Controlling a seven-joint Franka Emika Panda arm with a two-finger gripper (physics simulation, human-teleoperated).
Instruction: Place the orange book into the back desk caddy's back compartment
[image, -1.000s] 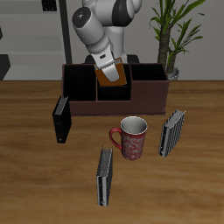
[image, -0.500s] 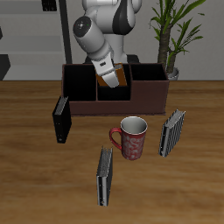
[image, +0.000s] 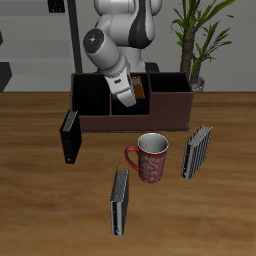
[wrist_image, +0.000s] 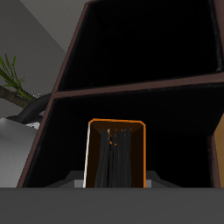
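The back desk caddy stands far back on the table, its front wall facing the mug with open tabletop between them; in the wrist view its dark partitions frame deep cells, and the orange book hangs upright above one cell with clear room on both sides before the walls; a black book leans just beside the caddy's end, and two grey-and-black striped books stand nearer the front edge, well apart from the caddy; the gripper is tilted over the caddy's middle, its jaws narrowed on the orange book, which sits at the rim, its lower part hidden behind the walls.
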